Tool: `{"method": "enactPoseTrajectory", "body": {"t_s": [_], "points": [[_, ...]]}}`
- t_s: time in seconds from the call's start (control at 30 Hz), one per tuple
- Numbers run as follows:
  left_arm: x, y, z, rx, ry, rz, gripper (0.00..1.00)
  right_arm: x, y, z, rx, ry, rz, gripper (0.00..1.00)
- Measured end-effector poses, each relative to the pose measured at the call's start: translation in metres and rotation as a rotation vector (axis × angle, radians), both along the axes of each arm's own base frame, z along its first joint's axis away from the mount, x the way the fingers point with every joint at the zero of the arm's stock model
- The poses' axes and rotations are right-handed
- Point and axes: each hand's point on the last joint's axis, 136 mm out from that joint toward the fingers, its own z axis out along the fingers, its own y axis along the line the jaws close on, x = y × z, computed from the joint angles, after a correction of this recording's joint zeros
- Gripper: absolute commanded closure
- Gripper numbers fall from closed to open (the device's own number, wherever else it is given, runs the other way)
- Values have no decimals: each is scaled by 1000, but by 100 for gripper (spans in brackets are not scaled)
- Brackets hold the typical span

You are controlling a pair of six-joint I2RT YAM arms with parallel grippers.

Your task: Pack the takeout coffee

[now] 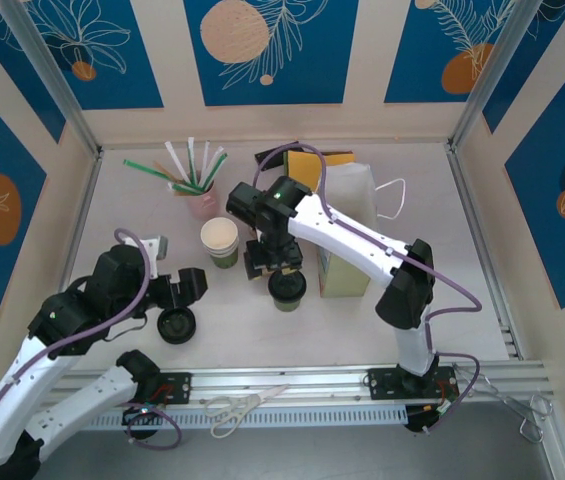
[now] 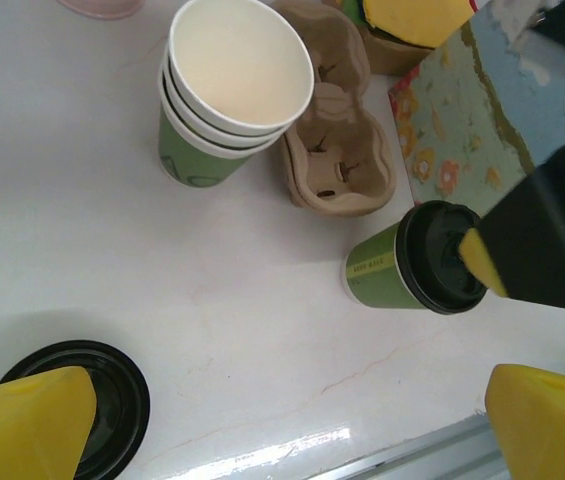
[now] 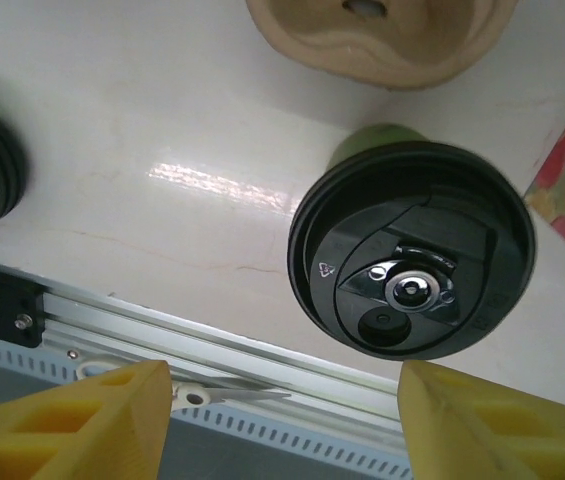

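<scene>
The takeout coffee, a green paper cup with a round black lid, stands upright on the white table just in front of the cardboard cup carrier. My right gripper hovers directly over it, jaws open and nothing held. In the right wrist view the lid sits just beyond the two yellow fingertips. The left wrist view shows the cup to the right. My left gripper is open and empty, raised above and beside a stack of loose black lids.
A stack of lidless green cups stands left of the carrier. A pink cup of straws is behind it. A white paper bag with a floral side stands right of the coffee. Scissors lie on the front rail.
</scene>
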Motion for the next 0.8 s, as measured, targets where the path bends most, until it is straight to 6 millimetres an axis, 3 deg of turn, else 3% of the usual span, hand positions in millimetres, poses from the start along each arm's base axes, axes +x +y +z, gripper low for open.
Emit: {"method": "enactPoseTrajectory", "body": {"t_s": [0.53, 0.8], "points": [[-15, -27, -14, -103, 66, -132, 0, -2, -28, -15, -30, 48, -120, 32], [-16, -33, -11, -127, 63, -155, 0, 2, -29, -19, -29, 48, -135, 30]]}}
